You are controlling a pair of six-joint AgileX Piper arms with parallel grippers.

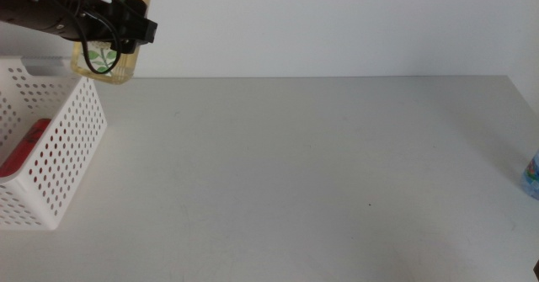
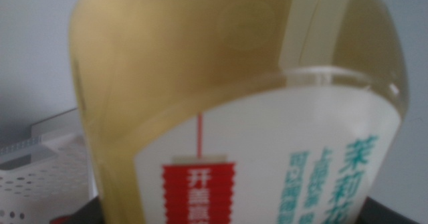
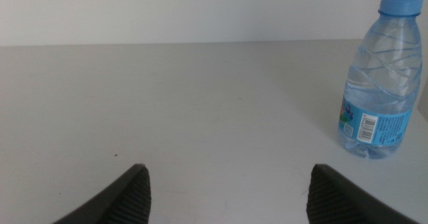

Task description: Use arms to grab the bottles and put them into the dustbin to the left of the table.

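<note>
In the middle view my left gripper (image 1: 118, 29) is high at the far left, shut on the yellow tea bottle (image 1: 108, 63), which hangs tilted just above the far corner of the white perforated dustbin (image 1: 72, 139). The slim red can (image 1: 25, 147) lies inside the dustbin. Up close in the left wrist view, the tea bottle (image 2: 234, 97) fills the picture, with the dustbin's rim (image 2: 33, 177) behind it. The clear water bottle (image 3: 381, 83) with its blue cap stands upright on the table, ahead and to one side of my open right gripper (image 3: 227, 184). The water bottle (image 1: 531, 177) is at the table's right edge.
The off-white table (image 1: 295, 164) stretches between the dustbin and the water bottle. A white wall rises behind it. The right arm itself does not show in the middle view.
</note>
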